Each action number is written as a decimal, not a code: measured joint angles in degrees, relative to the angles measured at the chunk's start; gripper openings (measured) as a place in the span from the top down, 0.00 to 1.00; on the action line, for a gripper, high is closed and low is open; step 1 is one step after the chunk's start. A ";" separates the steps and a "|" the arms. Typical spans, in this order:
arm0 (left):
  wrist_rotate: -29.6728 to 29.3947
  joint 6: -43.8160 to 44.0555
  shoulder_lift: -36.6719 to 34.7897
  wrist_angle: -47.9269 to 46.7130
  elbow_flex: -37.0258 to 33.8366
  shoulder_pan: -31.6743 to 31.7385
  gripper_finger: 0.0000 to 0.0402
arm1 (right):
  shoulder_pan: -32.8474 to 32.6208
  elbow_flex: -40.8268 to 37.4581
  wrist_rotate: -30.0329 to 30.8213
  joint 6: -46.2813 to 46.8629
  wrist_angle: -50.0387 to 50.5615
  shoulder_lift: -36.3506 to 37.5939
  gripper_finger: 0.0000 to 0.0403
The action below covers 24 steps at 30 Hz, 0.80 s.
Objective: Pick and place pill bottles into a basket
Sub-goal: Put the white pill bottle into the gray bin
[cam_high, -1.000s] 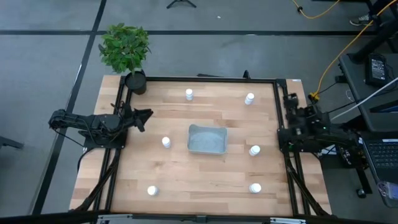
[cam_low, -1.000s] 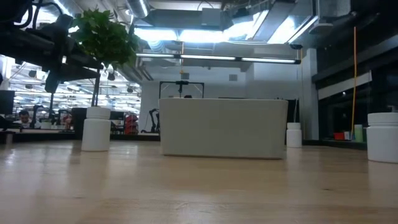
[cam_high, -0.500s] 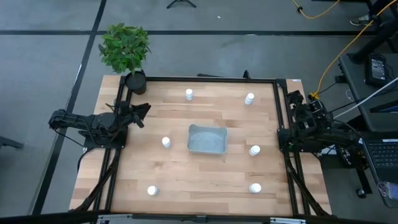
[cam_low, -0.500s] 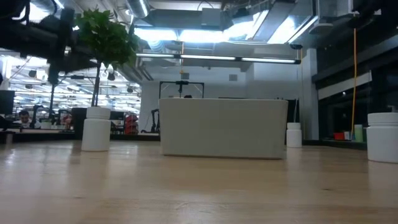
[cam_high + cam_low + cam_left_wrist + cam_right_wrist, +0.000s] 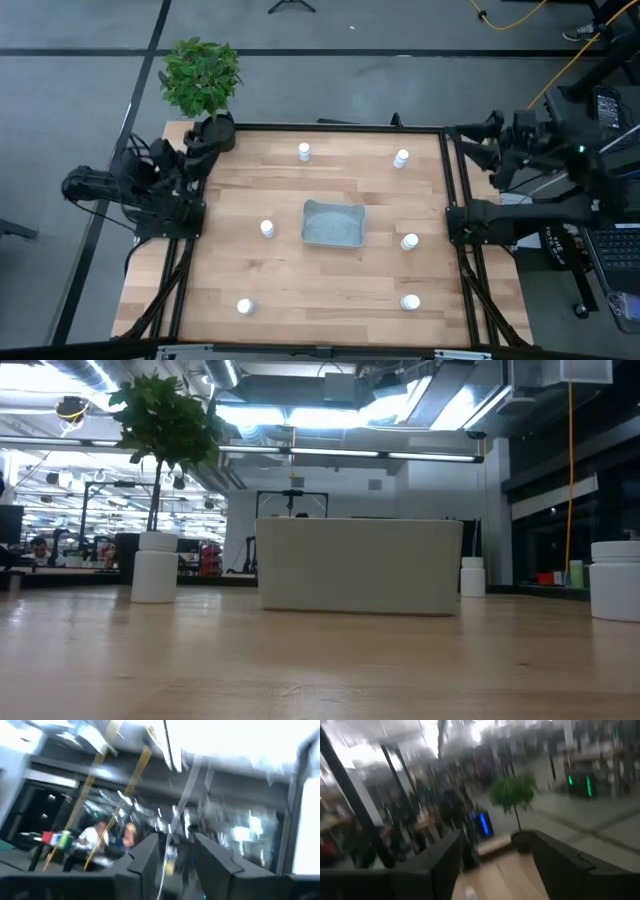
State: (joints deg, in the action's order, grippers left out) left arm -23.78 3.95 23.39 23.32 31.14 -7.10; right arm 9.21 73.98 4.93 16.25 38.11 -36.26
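Observation:
Six small white pill bottles stand upright on the wooden table: two at the far side, one on each side of the basket, and two at the near side. The pale grey-blue basket sits at the middle; it is empty in the high view and also shows in the low view. My left gripper is raised at the far left corner beside the plant pot, open and empty. My right gripper is raised over the far right edge, open and empty.
A potted green plant in a black pot stands at the far left corner, close to my left gripper. A black frame runs around the table. Cables and equipment lie beyond the right edge.
Both arms have risen from their low folded poses. My left gripper has gone up and toward the far edge, next to the plant pot, and has left the low view. My right gripper has lifted and swung toward the far right corner. The bottles and the basket have stayed in place.

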 joint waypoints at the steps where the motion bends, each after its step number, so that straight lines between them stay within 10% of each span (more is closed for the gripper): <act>1: 1.32 -2.10 3.25 -4.42 4.17 0.26 0.70 | 0.00 4.56 0.00 -0.35 5.23 -3.16 0.41; 13: 4.04 -6.89 35.30 -57.77 43.83 7.07 0.69 | -0.02 27.91 0.96 9.89 52.53 -25.39 0.41; 19: -4.67 -3.65 42.14 -73.41 46.79 11.72 0.64 | -0.98 23.52 -5.84 12.18 52.19 -25.88 0.41; 24: 0.51 0.17 45.01 -79.34 46.07 15.51 0.49 | -3.43 18.29 -6.60 13.33 51.74 -25.54 0.37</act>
State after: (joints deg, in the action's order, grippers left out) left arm -23.27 4.12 68.40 -56.02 77.21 8.40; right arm 5.79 92.27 -1.67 29.58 89.85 -61.80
